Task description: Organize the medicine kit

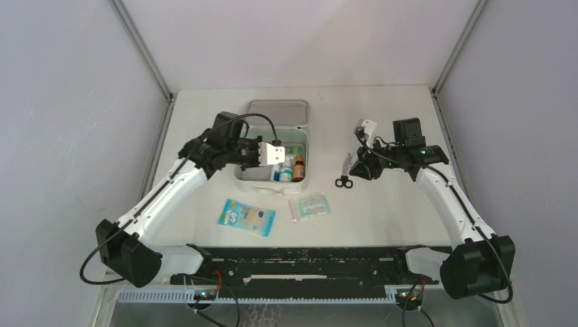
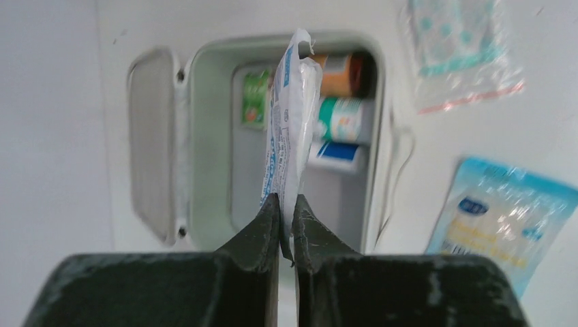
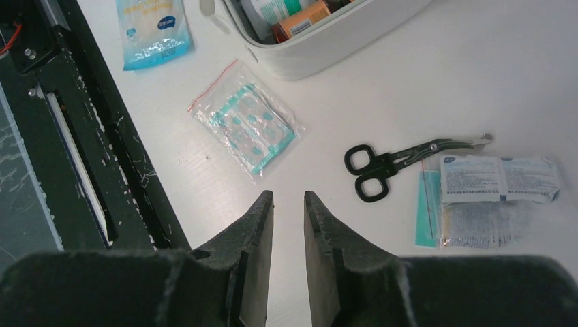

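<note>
While the open medicine kit (image 1: 262, 185) lies directly beneath your left gripper (image 2: 286, 206), its jaws are pinched tight on one edge of a white sachet with blue print (image 2: 289, 116), which sticks out over the kit's interior. Your right gripper (image 3: 289, 199) hovers well to the kit's right, jaws slightly parted with nothing between them, above the table (image 3: 422, 75) near the black-handled scissors (image 3: 392, 163).

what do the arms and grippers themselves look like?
Left arm and right arm: white tubular links, black joint housings, loose black cables. Left gripper and right gripper: two dark matte wedge fingers each, tapering to tips. Green light on the right wrist.
</note>
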Action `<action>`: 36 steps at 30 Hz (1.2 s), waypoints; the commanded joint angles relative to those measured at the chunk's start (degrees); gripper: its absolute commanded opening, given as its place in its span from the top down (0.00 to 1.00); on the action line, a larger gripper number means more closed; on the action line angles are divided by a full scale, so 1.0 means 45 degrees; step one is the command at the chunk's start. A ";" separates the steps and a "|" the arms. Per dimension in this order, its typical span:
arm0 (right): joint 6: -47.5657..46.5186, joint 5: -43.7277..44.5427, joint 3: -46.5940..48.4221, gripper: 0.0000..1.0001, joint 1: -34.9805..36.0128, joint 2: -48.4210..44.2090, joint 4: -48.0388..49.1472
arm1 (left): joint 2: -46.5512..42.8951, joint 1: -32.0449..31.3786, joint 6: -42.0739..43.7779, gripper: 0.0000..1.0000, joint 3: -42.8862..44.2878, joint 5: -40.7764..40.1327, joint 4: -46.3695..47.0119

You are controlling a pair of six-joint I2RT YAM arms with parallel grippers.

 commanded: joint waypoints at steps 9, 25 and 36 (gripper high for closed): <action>0.0191 -0.0515 -0.0084 0.78 -0.0138 0.0103 0.0693 | -0.0080 0.2092 0.5165 0.87 -0.0804 -0.1557 0.0162; 0.0094 -0.0587 -0.0313 0.79 -0.0596 0.0166 0.0660 | 0.1985 0.2857 0.8356 0.86 -0.1568 -0.1578 0.0400; -0.0014 -0.0673 -0.0391 0.79 -0.0756 0.0111 0.0591 | 0.3189 0.2961 0.8664 0.85 -0.1703 -0.2341 0.0426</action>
